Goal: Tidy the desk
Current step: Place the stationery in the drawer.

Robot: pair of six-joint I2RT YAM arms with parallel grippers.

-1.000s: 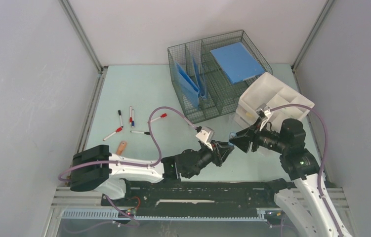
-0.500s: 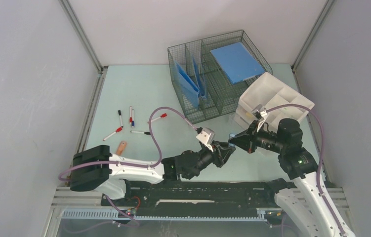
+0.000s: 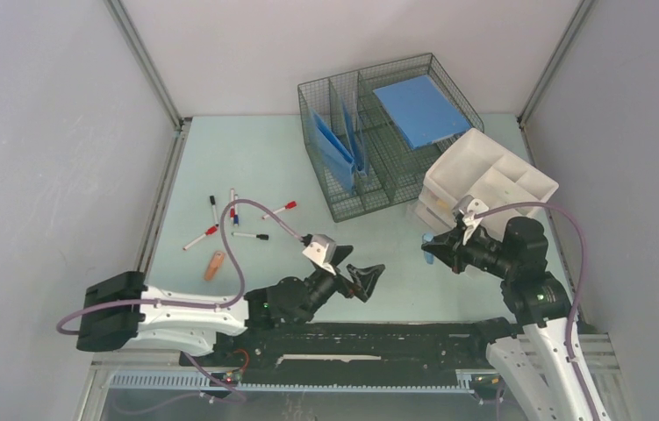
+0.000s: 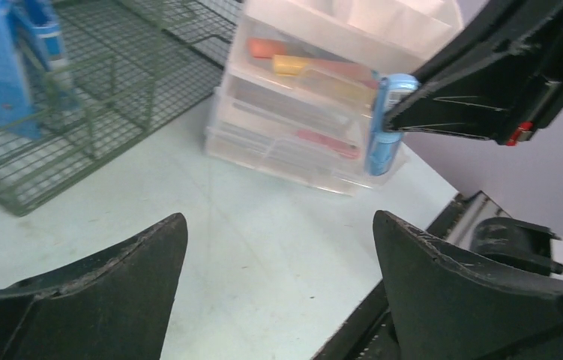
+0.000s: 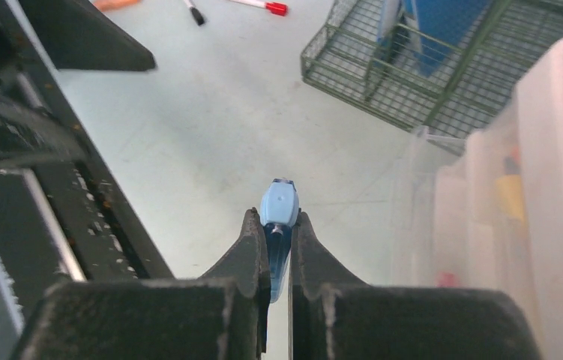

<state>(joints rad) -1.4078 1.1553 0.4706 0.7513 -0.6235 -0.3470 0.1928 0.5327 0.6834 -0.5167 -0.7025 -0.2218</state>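
The desk (image 3: 255,162) is a pale mint-green top. My right gripper (image 3: 436,248) is shut on a small light-blue plastic item (image 3: 428,240), held well above the desk in front of the white drawer organiser (image 3: 445,168). In the right wrist view the blue item (image 5: 279,210) sticks out past the closed fingertips of the gripper (image 5: 277,219). My left gripper (image 3: 358,268) stands open and empty, high over the desk left of the right one. Its wrist view shows the wide-apart fingers of the gripper (image 4: 278,225) and the blue item (image 4: 385,124) ahead.
A wire basket (image 3: 378,197) with blue folders (image 3: 336,145) and a blue book (image 3: 420,109) sits at the back. Several markers (image 3: 211,210) and an orange piece (image 3: 215,264) lie at the left. A black rail (image 3: 378,338) runs along the near edge. Grey walls enclose the desk.
My right gripper shut on the blue item while the left one still held it. The left gripper then opened, let go and drew back to the left.
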